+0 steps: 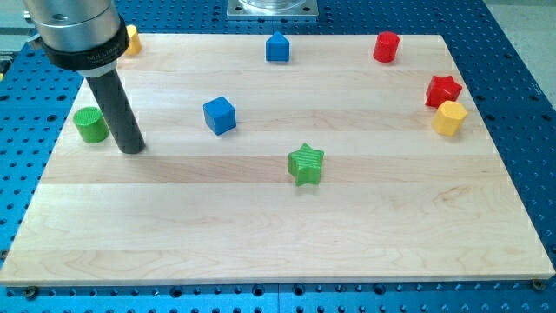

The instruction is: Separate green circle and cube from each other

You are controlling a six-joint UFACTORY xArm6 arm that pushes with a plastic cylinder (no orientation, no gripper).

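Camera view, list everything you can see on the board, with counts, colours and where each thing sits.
Green round block: one, green, far left, just left of the rod.
Blue cube: one, blue, left of centre.
Green star: one, green, near centre.
Blue house-shaped block: one, blue, top middle.
Red round block: one, red, top right.
Red star: one, red, right edge.
Yellow block: one, yellow, just below the red star.
Yellow block: one, yellow, top left, partly hidden by the arm.
Wooden board: one, light wood.
My tip: one, dark, right of the green round block.
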